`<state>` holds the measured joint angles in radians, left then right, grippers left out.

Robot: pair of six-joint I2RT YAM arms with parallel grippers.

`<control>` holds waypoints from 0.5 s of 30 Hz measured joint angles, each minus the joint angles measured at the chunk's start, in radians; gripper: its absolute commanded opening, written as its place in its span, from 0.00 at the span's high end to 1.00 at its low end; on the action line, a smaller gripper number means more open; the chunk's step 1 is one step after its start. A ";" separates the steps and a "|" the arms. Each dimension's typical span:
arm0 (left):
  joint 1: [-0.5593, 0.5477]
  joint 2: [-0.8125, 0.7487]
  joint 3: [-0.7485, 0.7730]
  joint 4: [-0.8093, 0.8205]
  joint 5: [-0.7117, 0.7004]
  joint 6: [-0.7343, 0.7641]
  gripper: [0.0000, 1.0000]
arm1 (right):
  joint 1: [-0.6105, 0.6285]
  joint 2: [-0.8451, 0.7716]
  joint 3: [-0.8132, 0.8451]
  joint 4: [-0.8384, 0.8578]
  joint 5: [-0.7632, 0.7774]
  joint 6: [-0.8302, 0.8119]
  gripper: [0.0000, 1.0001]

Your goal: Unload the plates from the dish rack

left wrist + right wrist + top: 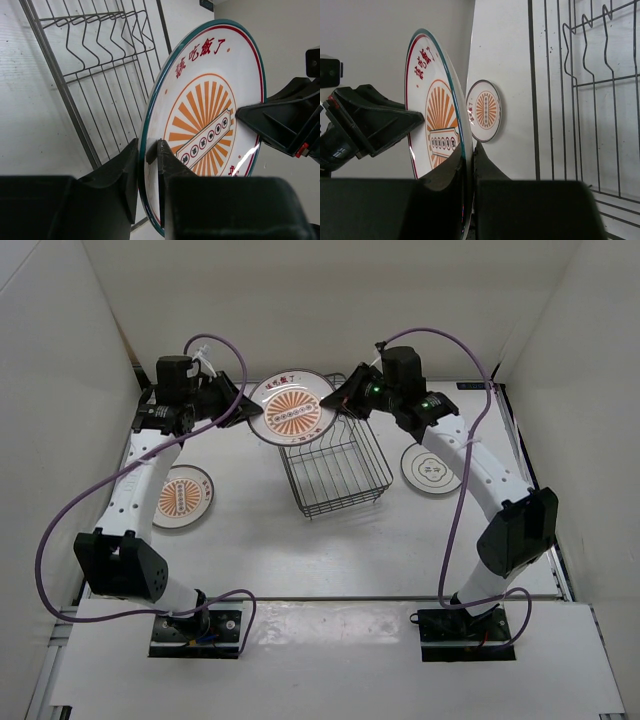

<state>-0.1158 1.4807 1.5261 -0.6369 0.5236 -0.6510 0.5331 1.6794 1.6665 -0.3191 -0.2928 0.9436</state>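
Note:
A white plate with an orange sunburst and red characters (pixel 293 410) is held upright in the air above the back end of the dark wire dish rack (pixel 340 508). My left gripper (pixel 245 410) is shut on its left rim, and the right gripper (pixel 340 405) is shut on its right rim. In the left wrist view the fingers (pixel 148 147) pinch the plate's edge (pixel 210 100). In the right wrist view the fingers (pixel 470 147) do the same on the plate (pixel 432 100). The rack looks empty of plates.
A second orange-patterned plate (pixel 180 496) lies flat on the table left of the rack, also in the right wrist view (pixel 484 111). A white plate with dark centre marks (pixel 432 468) lies right of the rack. White walls enclose the table on three sides.

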 measured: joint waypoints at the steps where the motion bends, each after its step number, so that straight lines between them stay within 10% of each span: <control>1: 0.002 0.000 0.000 -0.004 -0.003 0.000 1.00 | -0.002 0.000 -0.009 0.009 -0.006 0.006 0.94; 7: 0.026 0.000 0.000 -0.008 0.005 -0.008 1.00 | -0.016 -0.001 -0.028 0.042 -0.059 0.031 0.83; 8: 0.031 0.000 0.000 -0.006 0.010 -0.010 1.00 | -0.017 -0.001 -0.028 0.046 -0.071 0.034 0.76; 10: 0.046 0.000 0.000 -0.006 0.010 -0.013 1.00 | -0.021 -0.001 -0.029 0.051 -0.092 0.050 0.18; 15: 0.153 -0.001 -0.011 -0.012 -0.023 -0.027 1.00 | -0.055 -0.002 -0.030 0.068 -0.144 0.064 0.10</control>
<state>0.0368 1.4799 1.5154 -0.6491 0.5007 -0.6785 0.4782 1.6772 1.6363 -0.2516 -0.4366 1.0080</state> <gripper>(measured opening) 0.210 0.901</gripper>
